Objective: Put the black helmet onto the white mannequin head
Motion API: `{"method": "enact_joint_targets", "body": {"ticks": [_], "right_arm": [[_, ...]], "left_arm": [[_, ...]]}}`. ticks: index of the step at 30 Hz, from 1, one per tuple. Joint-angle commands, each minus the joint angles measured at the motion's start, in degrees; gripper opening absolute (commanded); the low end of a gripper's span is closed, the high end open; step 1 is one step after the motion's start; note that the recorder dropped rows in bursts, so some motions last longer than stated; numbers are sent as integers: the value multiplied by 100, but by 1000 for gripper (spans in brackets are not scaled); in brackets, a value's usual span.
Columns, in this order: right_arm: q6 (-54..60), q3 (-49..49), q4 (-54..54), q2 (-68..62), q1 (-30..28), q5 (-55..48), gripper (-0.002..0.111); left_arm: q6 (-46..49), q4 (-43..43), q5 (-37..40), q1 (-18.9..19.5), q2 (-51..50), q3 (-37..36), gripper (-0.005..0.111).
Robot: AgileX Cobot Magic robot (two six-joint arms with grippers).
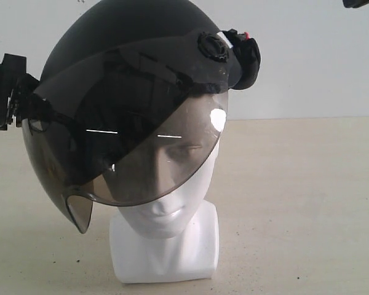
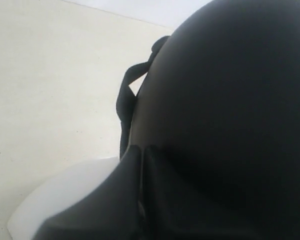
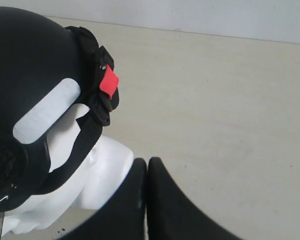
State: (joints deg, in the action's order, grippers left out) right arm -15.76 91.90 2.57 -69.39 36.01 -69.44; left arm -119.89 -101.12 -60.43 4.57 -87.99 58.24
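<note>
Pale beige tabletop (image 1: 307, 203) runs back to a plain whitish wall (image 1: 307, 55), and the white mannequin head (image 1: 172, 212) stands on it on its squarish base, face toward the exterior camera.

The black helmet (image 1: 123, 37) sits over the crown of the mannequin head, covering it down to about the brow. It sits askew, swung toward the left arm's side. Its smoky bubble visor (image 1: 129, 153) hangs in front of the mannequin head's face. The nose shows through the tint, and the mouth and chin show bare just under the visor's lower edge. A round side screw (image 1: 213, 46) sits on the shell above the mannequin head's temple. Behind that screw is a bunch of black padding (image 1: 246, 58) with a red tab (image 3: 109, 81) on it. A pale oblong label (image 3: 46, 110) lies on the shell, and a black strap (image 3: 77, 150) hangs down across the side of the mannequin head.

The left gripper (image 2: 141, 200) is at the helmet's rim on the left arm's side of the mannequin head. Its fingers are pressed together with no gap showing, and the shell fills the wrist view right behind them. Whether they pinch any part of the helmet I cannot tell.

The right gripper (image 3: 147, 200) hangs near the mannequin head on the right arm's side. Its fingers are pressed together on nothing, clear of both helmet and strap.
</note>
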Motion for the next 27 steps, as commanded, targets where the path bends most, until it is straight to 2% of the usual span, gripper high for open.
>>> {"method": "enact_joint_targets", "body": {"ticks": [1, 6, 14, 17, 21, 24, 27], "right_arm": [[31, 4, 45, 9, -18, -52, 0], [86, 4, 129, 9, -18, -52, 0], [58, 16, 7, -111, -18, 82, 0], [114, 16, -11, -132, -18, 261, 2], [177, 16, 547, -132, -86, 338, 20], [362, 16, 473, -132, -492, 311, 41], [782, 16, -329, -132, -922, 224, 46]], "left_arm": [[-31, 624, -954, -134, 299, 16, 4], [-31, 430, -954, 60, 457, 72, 4], [-31, 140, -954, 1140, 834, 107, 4], [-31, 140, -954, 1276, 823, 107, 4], [-31, 533, -954, 1286, 862, 107, 4], [-31, 761, -954, 1286, 952, 107, 4], [-31, 725, -954, 1286, 994, 107, 4]]}}
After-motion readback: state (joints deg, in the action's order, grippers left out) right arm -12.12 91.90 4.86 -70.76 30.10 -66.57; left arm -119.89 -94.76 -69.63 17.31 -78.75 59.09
